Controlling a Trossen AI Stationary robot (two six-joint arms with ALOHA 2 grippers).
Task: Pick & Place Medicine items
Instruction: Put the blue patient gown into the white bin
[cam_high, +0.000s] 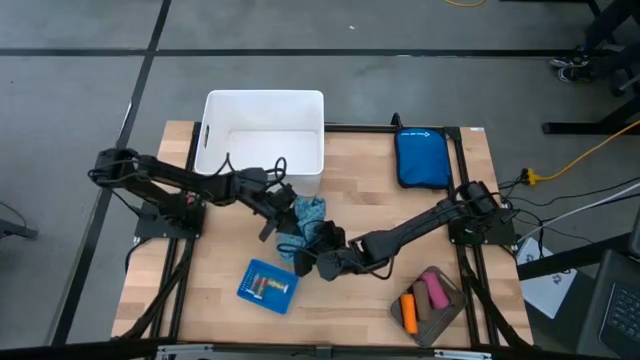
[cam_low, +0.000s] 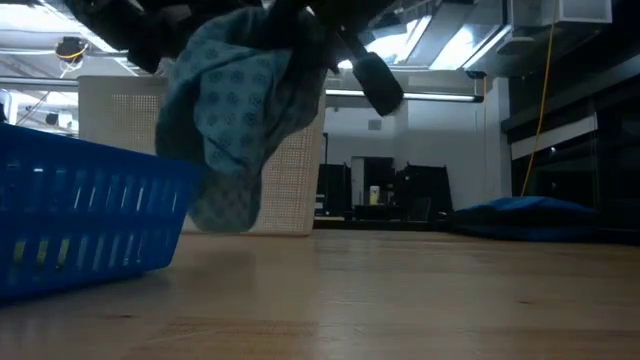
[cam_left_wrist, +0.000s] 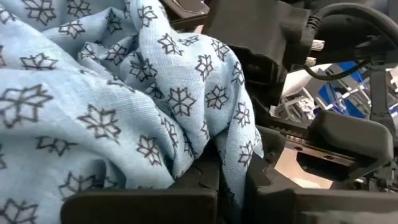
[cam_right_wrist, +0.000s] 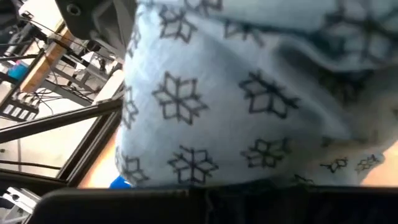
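A light blue cloth with a dark star pattern (cam_high: 306, 222) hangs bunched at the table's middle between my two grippers, lifted off the wood in the low view (cam_low: 240, 110). My left gripper (cam_high: 284, 218) reaches it from the left and is shut on it. My right gripper (cam_high: 318, 258) comes from the right and is shut on it too. Of the medicine items, a pink oblong block (cam_high: 436, 292) and an orange tube (cam_high: 409, 312) lie on a brown tray (cam_high: 447, 308) near the table's front right. No gripper is near them. My left gripper pinches a bunched fold of the cloth (cam_left_wrist: 231, 163) between its two fingers, coming roughly level from the table's left. The cloth billows out beyond the fingers and hangs slack. My right gripper has the cloth's near side (cam_right_wrist: 205, 177) at its fingers, from the table's right. The cloth itself hides the place of contact.
A white bin (cam_high: 262, 140) stands at the far left of the table, just behind the cloth. A small blue basket (cam_high: 267, 285) sits at the front left, close under the arms. A blue pouch (cam_high: 422, 158) lies at the far right.
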